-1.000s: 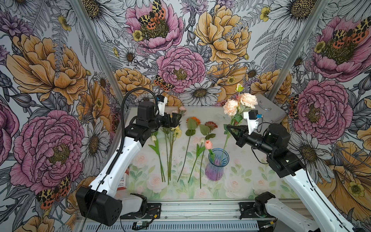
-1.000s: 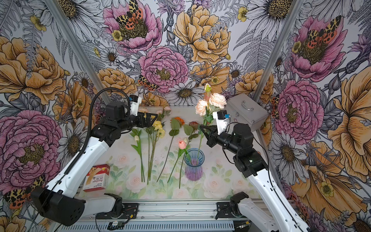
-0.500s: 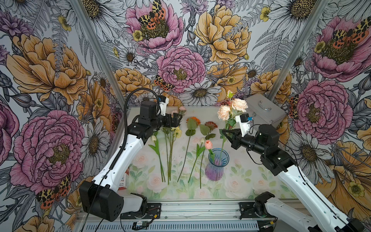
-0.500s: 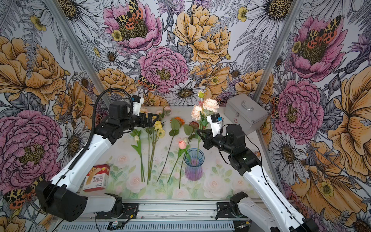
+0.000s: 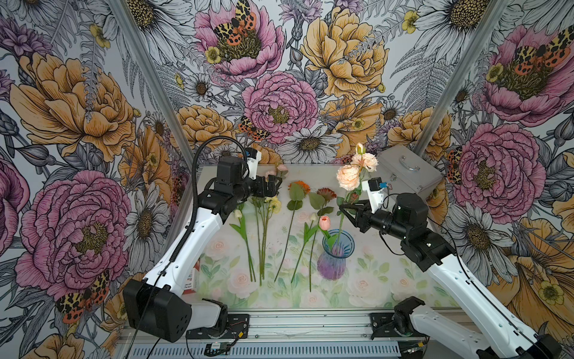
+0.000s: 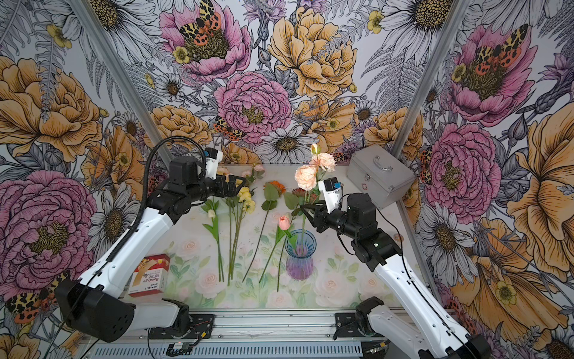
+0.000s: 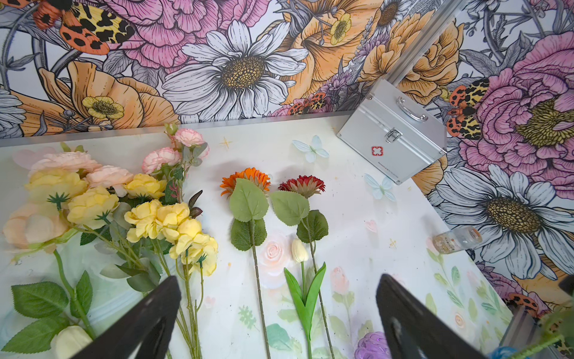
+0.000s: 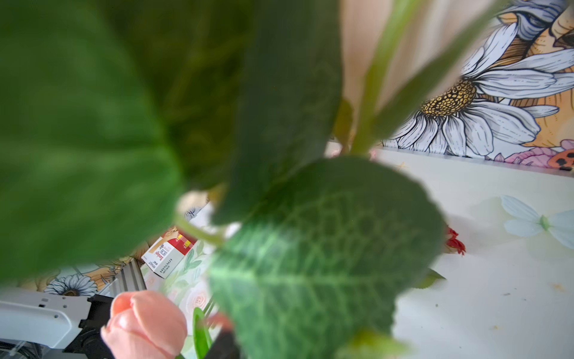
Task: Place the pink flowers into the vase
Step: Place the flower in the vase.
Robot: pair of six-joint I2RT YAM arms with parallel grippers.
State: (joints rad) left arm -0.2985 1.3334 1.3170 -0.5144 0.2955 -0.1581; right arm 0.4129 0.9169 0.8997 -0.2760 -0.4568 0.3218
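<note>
The vase (image 5: 334, 258), blue at the rim and purple below, stands on the table right of centre in both top views. A salmon-pink tulip (image 5: 324, 222) leans out of it. One pink spray (image 5: 349, 177) stands upright with its stem down in the vase (image 6: 299, 261). My right gripper (image 5: 343, 210) is around that stem above the rim, jaws parted. Green leaves fill the right wrist view, beside the tulip (image 8: 146, 323). More pink flowers (image 7: 161, 158) lie at the back left. My left gripper (image 5: 273, 186) hovers open over them, holding nothing.
Yellow flower clusters (image 7: 174, 223), an orange flower (image 5: 299, 186), a dark red one (image 5: 326, 192) and white tulips (image 5: 237, 214) lie in a row left of the vase. A silver case (image 5: 407, 171) sits back right, a bandage box (image 6: 149, 275) front left, a small bottle (image 7: 458, 239) by the right wall.
My right arm carried the pink spray left and down until its stem went into the vase, then its jaws parted. The left arm barely moved.
</note>
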